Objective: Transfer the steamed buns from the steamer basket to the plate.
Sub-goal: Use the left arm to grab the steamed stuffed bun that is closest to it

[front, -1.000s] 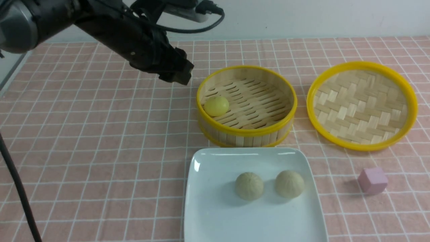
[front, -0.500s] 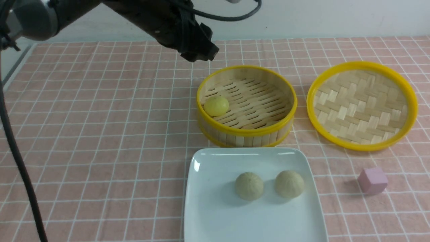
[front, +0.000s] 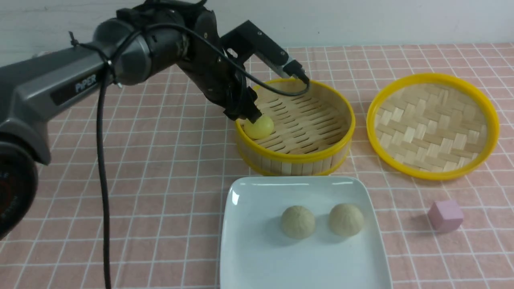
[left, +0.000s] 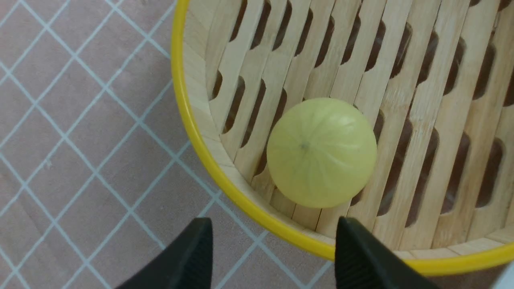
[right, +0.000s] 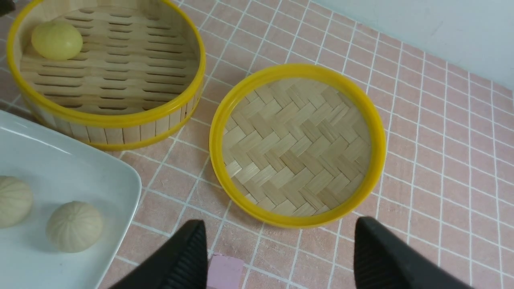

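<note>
At the steamer basket (front: pixel 296 159), the left arm (front: pixel 60 86) reads PIPER.

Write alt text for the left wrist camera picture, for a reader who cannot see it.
A yellow steamed bun lies on the slatted floor of the bamboo steamer basket, close to its yellow-rimmed wall. The open left gripper hangs near the bun, its two black fingertips apart and empty above the basket's rim and the pink checked cloth outside it.
</note>
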